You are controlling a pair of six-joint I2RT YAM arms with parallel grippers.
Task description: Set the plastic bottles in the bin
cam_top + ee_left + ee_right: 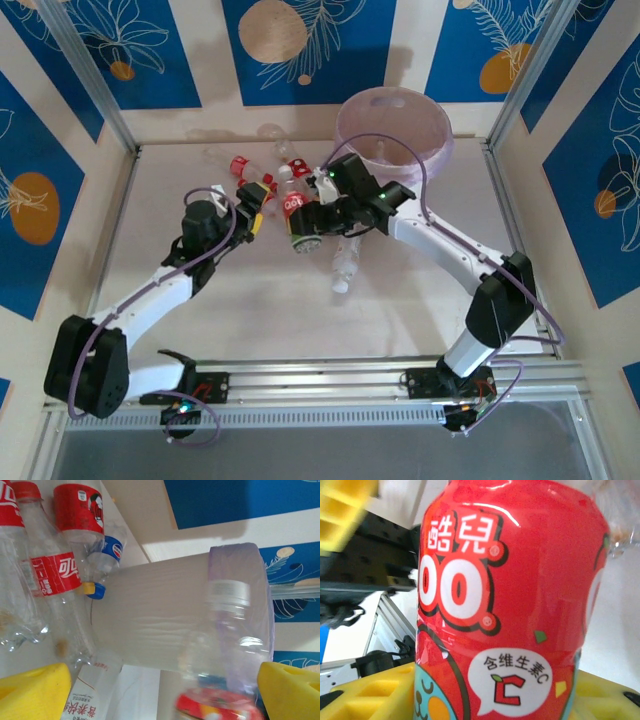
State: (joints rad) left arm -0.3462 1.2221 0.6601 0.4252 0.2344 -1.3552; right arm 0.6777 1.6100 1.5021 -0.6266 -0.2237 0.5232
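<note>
My right gripper [312, 213] is shut on a red-labelled plastic bottle [298, 224], held above the table's middle; up close the bottle's label [505, 605] sits between the yellow fingers [375, 695]. My left gripper [254, 216] stands open just left of that bottle, its yellow fingers [30, 690] wide apart, with the blurred bottle [225, 645] before them and not gripped. The bin [392, 125], white with a lilac bag, stands at the back right, and its side [165, 615] also shows in the left wrist view. More plastic bottles [262, 172] lie clustered behind the grippers.
A clear bottle [345, 266] lies on the table under the right arm. In the left wrist view red-labelled bottles [55, 575] and a blue-labelled one [113, 547] lie beside the bin. Metal frame posts and patterned walls enclose the table.
</note>
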